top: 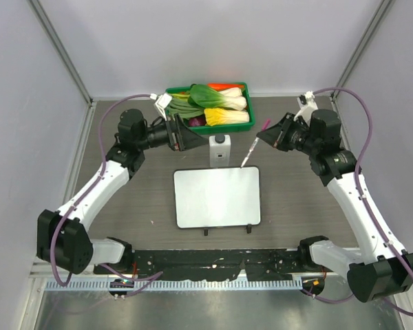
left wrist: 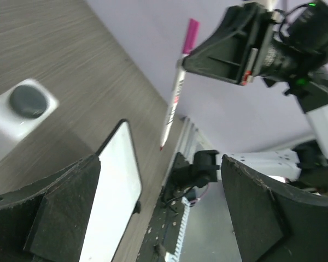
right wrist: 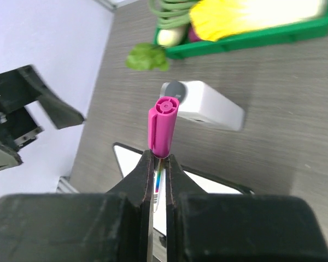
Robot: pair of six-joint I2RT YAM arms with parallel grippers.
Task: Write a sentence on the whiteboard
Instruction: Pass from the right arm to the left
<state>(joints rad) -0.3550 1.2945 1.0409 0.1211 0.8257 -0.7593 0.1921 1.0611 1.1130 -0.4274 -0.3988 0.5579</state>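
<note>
Both beyond whiteboard's (top: 217,197) far edge: left claw (top: 190,140) apart, right claw (top: 263,137) clamped on marker (top: 250,152).

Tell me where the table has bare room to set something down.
Bare table lies left of the whiteboard, up to the left arm, and right of it, up to the right arm. Behind the board it is crowded: the white box, the marker in the shut right gripper, the open left gripper and the vegetable tray.
</note>
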